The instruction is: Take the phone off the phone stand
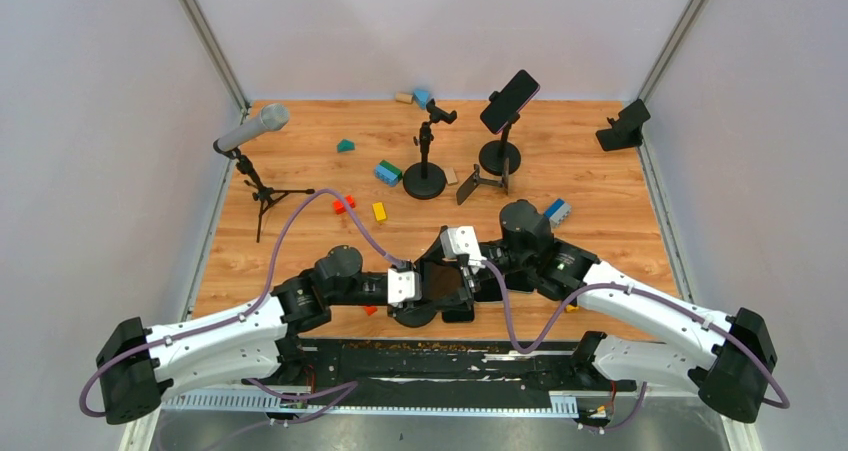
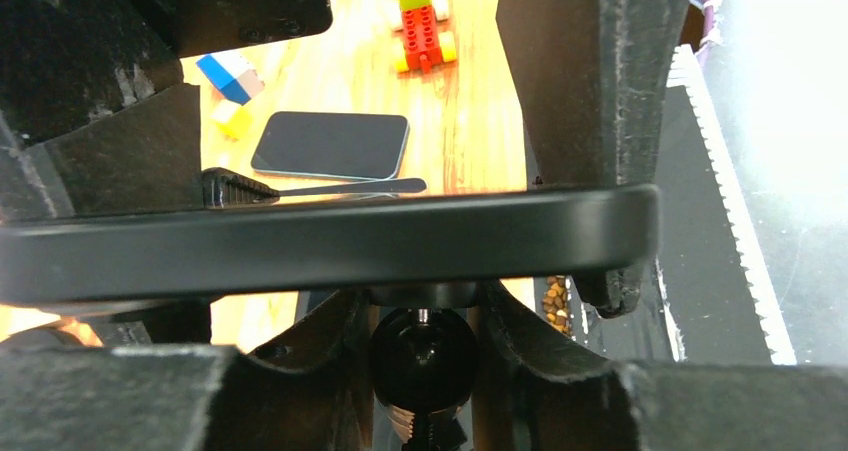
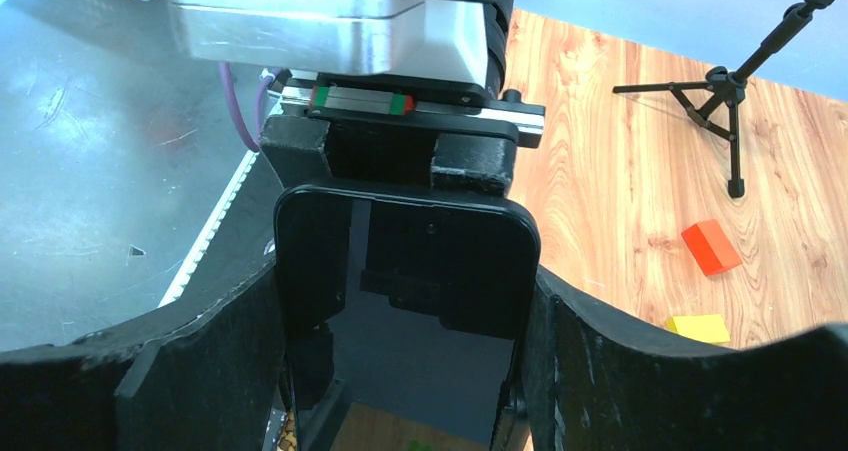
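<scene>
A black phone (image 1: 446,282) sits in the clamp of a black phone stand (image 1: 414,315) at the table's near edge, between both arms. My left gripper (image 1: 420,291) is shut round the stand's ball joint (image 2: 425,346), just under the phone's edge (image 2: 330,243). My right gripper (image 1: 466,271) is shut on the phone, one finger on each long side. In the right wrist view the phone (image 3: 405,301) fills the gap between my fingers (image 3: 590,361), its dark screen facing the camera. The stand's base is hidden in the wrist views.
A second phone (image 2: 330,144) lies flat on the wood beyond. At the back stand another stand holding a phone (image 1: 510,101), an empty stand (image 1: 428,156), a small folding stand (image 1: 480,183), a microphone on a tripod (image 1: 255,129) and a black holder (image 1: 622,126). Toy bricks (image 1: 388,172) are scattered.
</scene>
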### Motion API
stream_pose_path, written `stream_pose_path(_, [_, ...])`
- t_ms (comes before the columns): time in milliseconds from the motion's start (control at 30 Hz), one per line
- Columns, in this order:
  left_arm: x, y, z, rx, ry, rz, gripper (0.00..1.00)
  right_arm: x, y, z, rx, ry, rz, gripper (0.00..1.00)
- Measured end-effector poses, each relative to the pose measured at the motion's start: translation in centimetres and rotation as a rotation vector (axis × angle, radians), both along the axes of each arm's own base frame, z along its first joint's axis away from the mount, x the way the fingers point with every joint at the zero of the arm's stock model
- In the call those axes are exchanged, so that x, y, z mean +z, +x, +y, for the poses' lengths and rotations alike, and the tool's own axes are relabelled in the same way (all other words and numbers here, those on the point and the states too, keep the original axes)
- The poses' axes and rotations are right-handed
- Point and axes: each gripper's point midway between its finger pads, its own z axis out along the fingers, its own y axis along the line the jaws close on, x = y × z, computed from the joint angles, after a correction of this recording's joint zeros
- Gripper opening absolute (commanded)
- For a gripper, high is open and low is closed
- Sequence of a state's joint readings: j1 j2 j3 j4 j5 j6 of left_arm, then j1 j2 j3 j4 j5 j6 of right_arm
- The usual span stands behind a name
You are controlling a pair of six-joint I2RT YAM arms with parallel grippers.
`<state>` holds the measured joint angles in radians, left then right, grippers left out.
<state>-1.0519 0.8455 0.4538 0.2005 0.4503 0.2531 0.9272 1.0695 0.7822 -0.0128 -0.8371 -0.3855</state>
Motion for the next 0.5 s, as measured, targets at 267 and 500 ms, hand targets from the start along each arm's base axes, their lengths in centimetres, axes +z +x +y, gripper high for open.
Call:
stream_pose_path(267, [-0.1, -0.4, -0.1, -0.051, 0.019, 0.012, 0.0, -0.2, -0.1, -0.1, -0.004, 0.001, -0.007, 0.0])
stream_pose_path(500, [-0.2, -1.8, -0.6, -0.181, 0.078, 0.041, 0.0, -0.5, -0.7, -1.0, -0.017, -0.018, 0.024, 0.0])
